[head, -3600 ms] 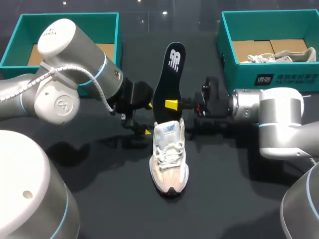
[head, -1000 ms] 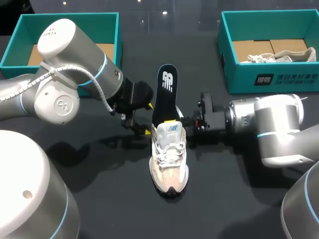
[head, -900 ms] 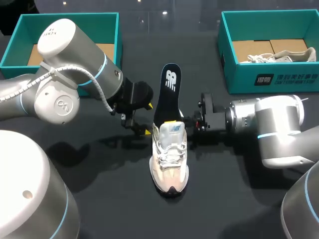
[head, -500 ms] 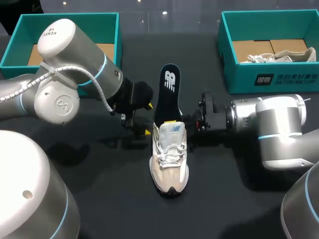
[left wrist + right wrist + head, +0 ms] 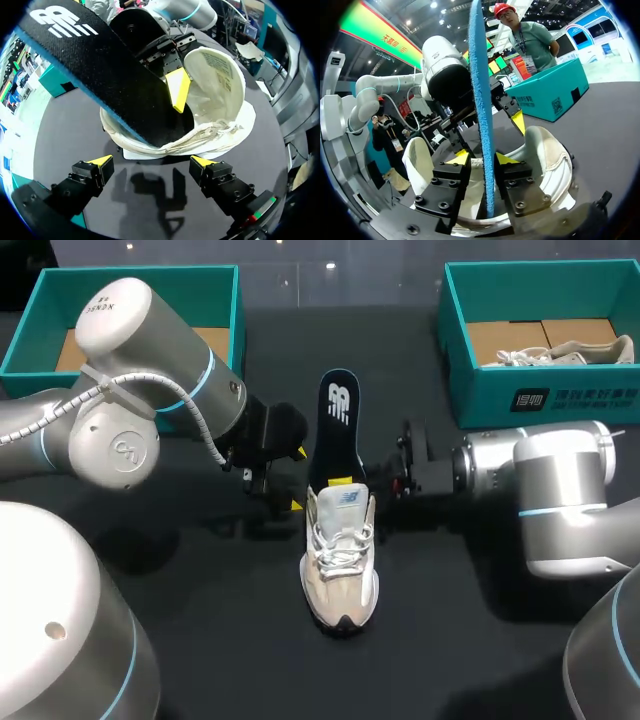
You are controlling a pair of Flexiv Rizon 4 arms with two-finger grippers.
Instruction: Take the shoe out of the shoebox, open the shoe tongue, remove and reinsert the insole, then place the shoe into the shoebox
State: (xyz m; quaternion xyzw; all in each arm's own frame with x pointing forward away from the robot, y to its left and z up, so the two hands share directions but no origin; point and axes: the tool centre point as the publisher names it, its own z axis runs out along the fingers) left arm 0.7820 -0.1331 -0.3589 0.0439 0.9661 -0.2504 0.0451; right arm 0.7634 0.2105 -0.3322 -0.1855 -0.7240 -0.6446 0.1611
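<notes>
My right gripper is pinching the insole – one yellow tip on each face of it, both touching. The insole is black on top with a blue underside and stands steeply. Its lower end is down inside the sneaker's opening, and its heel end, printed in white, sticks up and leans toward the far side of the table.

My left gripper is spread wide with nothing between its fingers. It sits low over the table just beside the sneaker's collar, and in the left wrist view the sneaker lies ahead of the fingertips, not touching them.

The sneaker itself – pale beige and white, laced – stands on its sole at the middle of the black table between the two arms, toe pointing toward me.

Well apart from it, at the far corners, are two teal shoeboxes. The left shoebox shows a cardboard floor, and the right shoebox holds a second pale shoe.
</notes>
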